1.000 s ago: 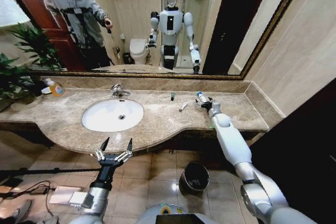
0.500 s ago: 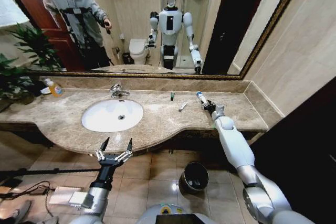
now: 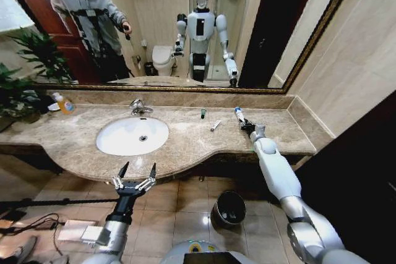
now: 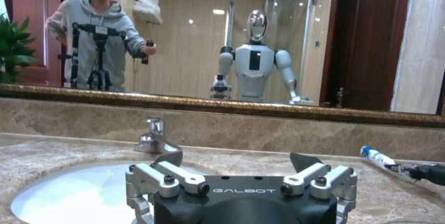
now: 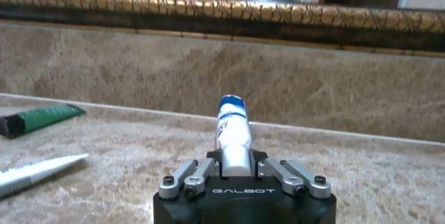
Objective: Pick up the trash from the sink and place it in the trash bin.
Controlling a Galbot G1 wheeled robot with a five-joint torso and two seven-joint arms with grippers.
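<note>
Trash on the counter is what matters now: the white tube (image 5: 232,130) with blue print is clamped between the fingers of the right gripper (image 5: 235,165), at the right side of the marble counter (image 3: 185,146), well apart from the sink (image 3: 132,135). Its long axis runs straight out from the gripper toward the back wall, with the blue end farthest from the fingers and the near end inside the grip. It looks lifted a little off the stone, but I cannot tell this for sure.

Two more pieces lie on the counter between the tube and the basin: a small green tube with a black cap and a thin pale stick (image 3: 215,125).

The trash bin (image 3: 228,208) stands on the floor below the counter edge, nearer to the right arm. The left gripper (image 3: 133,176) hangs with its fingers spread in front of the basin, holding nothing.
</note>
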